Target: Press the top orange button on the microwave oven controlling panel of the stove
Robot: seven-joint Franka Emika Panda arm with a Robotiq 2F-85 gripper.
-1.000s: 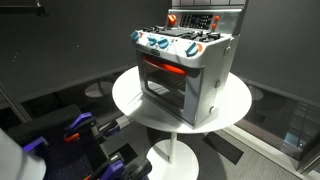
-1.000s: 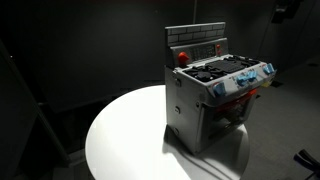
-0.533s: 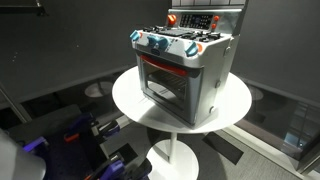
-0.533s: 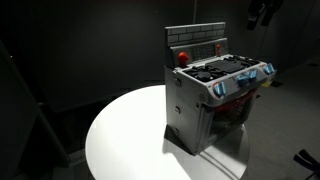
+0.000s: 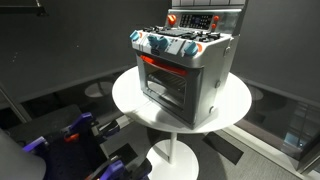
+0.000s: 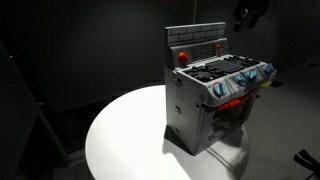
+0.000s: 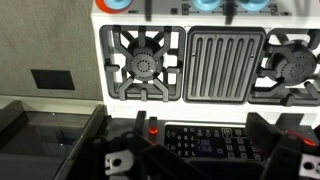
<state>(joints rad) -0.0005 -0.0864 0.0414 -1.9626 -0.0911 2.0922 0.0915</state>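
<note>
The silver-grey toy stove (image 5: 185,70) stands on a round white table (image 5: 128,100); it also shows in an exterior view (image 6: 203,100). Its upright back panel (image 5: 200,18) (image 6: 197,40) carries a dark strip of tiny buttons, seen close in the wrist view (image 7: 205,140). An orange-red button (image 7: 152,128) glows at that strip's left end, and also shows in an exterior view (image 6: 183,56). My gripper (image 7: 200,152) is open and empty, its dark fingers on either side of the strip, above the stove. In an exterior view it (image 6: 245,12) hangs high, beyond the stove's back panel.
Dark burners (image 7: 145,65) and a ribbed grill (image 7: 225,65) fill the stove top, with blue-white knobs (image 5: 165,44) on the sloped front. The table (image 6: 120,130) has bare room beside the stove. Blue and black gear (image 5: 80,130) sits low by the table.
My gripper has moved steadily from the far upper edge of the picture toward the stove's back panel. The stove has not moved.
</note>
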